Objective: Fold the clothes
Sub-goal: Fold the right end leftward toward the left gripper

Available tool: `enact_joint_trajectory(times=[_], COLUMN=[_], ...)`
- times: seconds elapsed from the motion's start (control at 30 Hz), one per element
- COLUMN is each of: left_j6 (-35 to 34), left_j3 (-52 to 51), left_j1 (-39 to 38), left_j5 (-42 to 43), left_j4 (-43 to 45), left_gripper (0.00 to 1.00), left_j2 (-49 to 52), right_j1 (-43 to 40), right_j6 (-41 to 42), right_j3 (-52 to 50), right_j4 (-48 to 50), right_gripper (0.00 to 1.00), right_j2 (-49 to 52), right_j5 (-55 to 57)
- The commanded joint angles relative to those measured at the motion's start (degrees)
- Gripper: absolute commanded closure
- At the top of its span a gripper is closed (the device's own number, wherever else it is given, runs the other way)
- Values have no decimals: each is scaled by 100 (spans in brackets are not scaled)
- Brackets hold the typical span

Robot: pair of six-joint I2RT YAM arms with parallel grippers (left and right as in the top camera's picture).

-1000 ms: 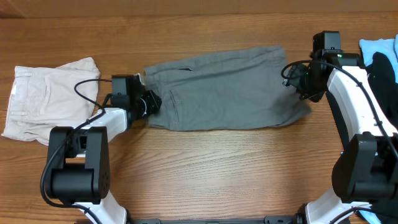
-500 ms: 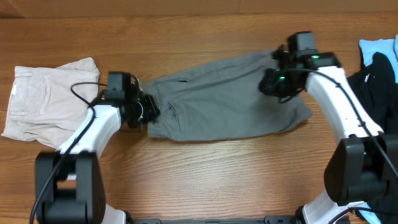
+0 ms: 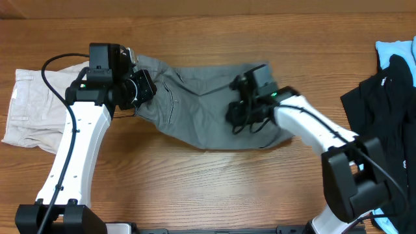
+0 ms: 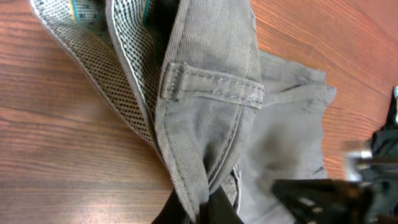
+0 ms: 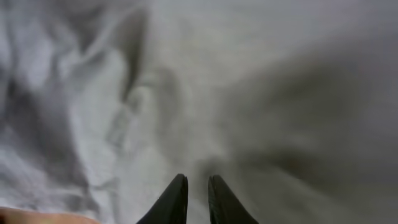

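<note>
Wooden table point(image 3: 214, 188) holds the grey shorts point(image 3: 201, 110), now bunched nearer the cream shorts point(image 3: 32, 110) than a second ago. The left gripper point(image 4: 199, 208) is clamped on the waistband point(image 4: 199, 143) and has lifted it. The right gripper point(image 3: 237, 117) has moved inward over the cloth, its fingers nearly together; I cannot tell whether it holds anything. I judge the fold is only beginning.

clothes point(image 3: 195, 107): grey woven cloth, matt | lining point(image 4: 99, 74): paler dotted weave | desk point(image 3: 195, 188): brown wood-grain, smooth, faint sheen
</note>
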Motion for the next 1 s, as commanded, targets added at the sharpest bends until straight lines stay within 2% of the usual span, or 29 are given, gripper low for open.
enact_joint_trajectory(times=[0.0, 0.27, 0.53, 0.67, 0.73, 0.83, 0.97], left_j6=[129, 127, 125, 125, 127, 164, 219], left_j3=[286, 291, 291, 291, 291, 291, 291], left_j1=[31, 31, -13, -273, -437, -804, -990], left_j5=[153, 417, 1572, 1473, 1342, 505, 245], left_j4=[-98, -120, -223, -214, -197, -199, -76], left_gripper=[96, 96, 96, 96, 96, 96, 96], left_j2=[-96, -120, -229, -219, -219, -216, -212], right_j1=[352, 907, 1211, 1241, 1193, 728, -221], right_j6=[501, 940, 1036, 1029, 992, 874, 855], right_j3=[-282, -372, -369, -323, -267, 269, 866], right_j4=[531, 1244, 2087, 2177, 2046, 706, -627], right_gripper=[84, 84, 84, 82, 79, 68, 63], right_j2=[-63, 492, 1016, 1014, 979, 470, -227], right_j5=[-232, -188, -603, -730, -726, 326, 1294])
